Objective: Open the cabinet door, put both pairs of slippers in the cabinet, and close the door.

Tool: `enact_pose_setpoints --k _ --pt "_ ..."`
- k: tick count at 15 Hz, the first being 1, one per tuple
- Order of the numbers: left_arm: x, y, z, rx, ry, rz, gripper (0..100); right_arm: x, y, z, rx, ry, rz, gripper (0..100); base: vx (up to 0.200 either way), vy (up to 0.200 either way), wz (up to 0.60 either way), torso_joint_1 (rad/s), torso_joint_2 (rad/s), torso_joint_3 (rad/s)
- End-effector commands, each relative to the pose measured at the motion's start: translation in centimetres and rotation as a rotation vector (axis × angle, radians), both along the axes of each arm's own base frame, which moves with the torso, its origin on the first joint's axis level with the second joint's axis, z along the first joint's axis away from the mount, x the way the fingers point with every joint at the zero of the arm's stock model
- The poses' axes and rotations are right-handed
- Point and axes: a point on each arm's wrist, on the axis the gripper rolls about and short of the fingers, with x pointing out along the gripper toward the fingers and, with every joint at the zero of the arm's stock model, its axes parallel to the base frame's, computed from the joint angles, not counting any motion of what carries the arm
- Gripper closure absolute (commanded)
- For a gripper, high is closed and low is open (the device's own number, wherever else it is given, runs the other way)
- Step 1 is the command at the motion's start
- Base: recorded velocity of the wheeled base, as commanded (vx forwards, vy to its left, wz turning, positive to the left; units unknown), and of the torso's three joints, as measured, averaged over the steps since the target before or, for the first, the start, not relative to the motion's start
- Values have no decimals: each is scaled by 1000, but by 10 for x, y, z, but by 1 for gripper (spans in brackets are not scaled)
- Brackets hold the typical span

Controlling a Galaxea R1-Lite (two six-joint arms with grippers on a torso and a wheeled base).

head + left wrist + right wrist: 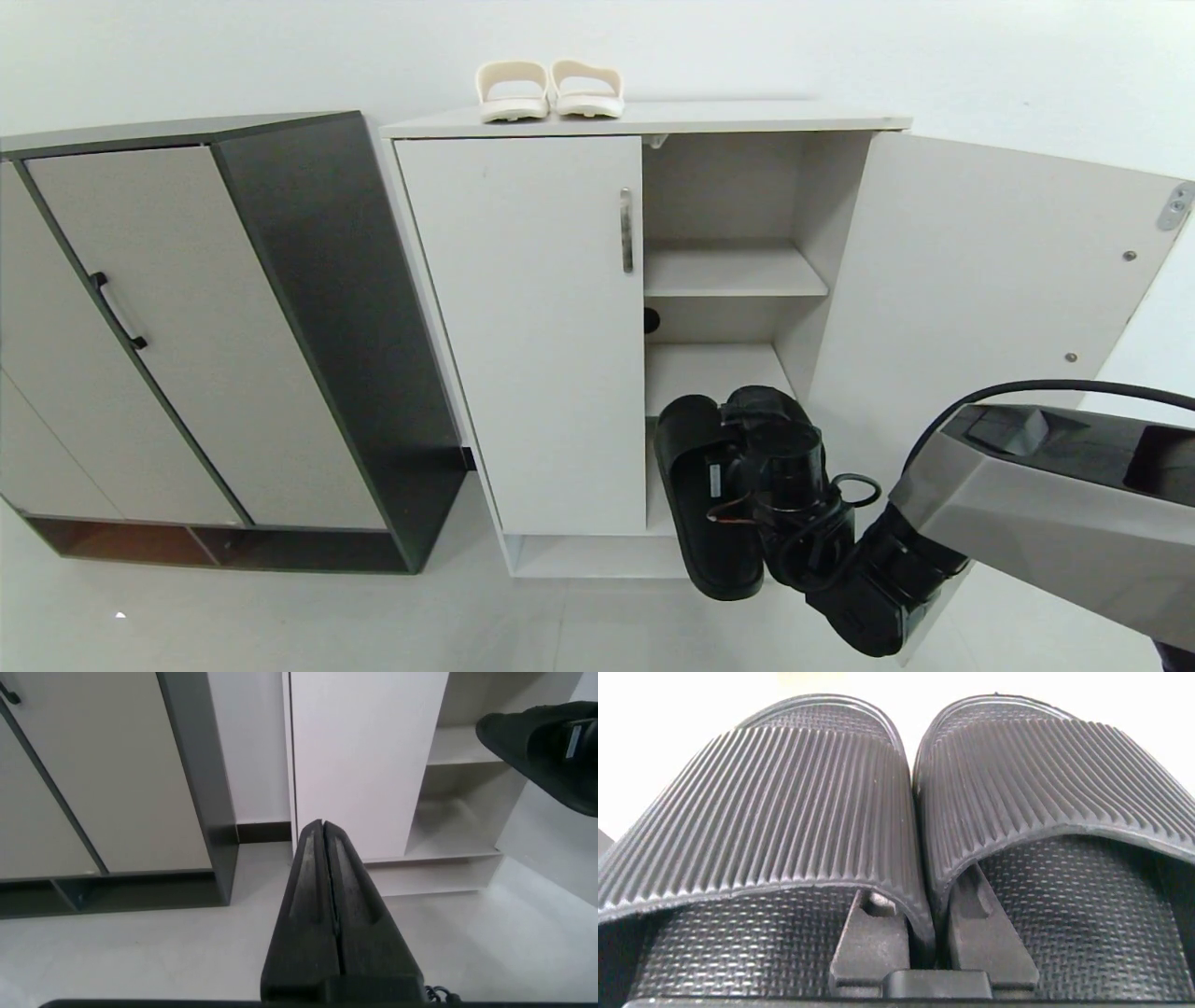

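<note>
While the right gripper [929, 938] holds the black slippers [785, 793], its two fingers [868, 943] sit one under each ribbed strap, narrowly spread. They pinch the touching inner edges of the pair between them.
- Slippers side by side, straps ridged crosswise, footbeds with a fine dotted texture.
- From the head view, the black slippers [700, 504] hang off the floor. They are just in front of the lower part of the open compartment of the white cabinet [709, 117], with the right gripper [780, 471] in front of them.
- One slipper shows full length; the other is mostly hidden by the gripper.
- Right-hand door [971, 280] swung wide open. Left-hand door [523, 327] closed, with a metal handle [626, 231] at its inner edge.
- Upper shelf [728, 271] and lower shelf [709, 369] are visible inside.
- Cream slippers [549, 91] sit paired on the cabinet top, near its back edge above the closed door.
- Left gripper [323, 840]: jaws pressed together, nothing between them, low over the floor and facing the closed door.
- Grey cabinet [327, 327] stands just beside the white one on its left, door shut.
</note>
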Motion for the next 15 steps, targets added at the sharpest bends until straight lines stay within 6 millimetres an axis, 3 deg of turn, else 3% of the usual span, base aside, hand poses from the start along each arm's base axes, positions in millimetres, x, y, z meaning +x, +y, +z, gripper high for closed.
enact_pose_setpoints --k 1,10,15 --pt "0 0 0 -2 1 0 100 -4 3 0 2 -5 12 100 0 -200 0 -2 7 2" --pt "0 0 0 -13 1 3 100 -9 10 -8 -1 5 34 100 0 0 0 0 0 0" --pt "0 0 0 -13 1 3 100 -9 12 -13 -4 10 37 100 200 0 0 0 2 3"
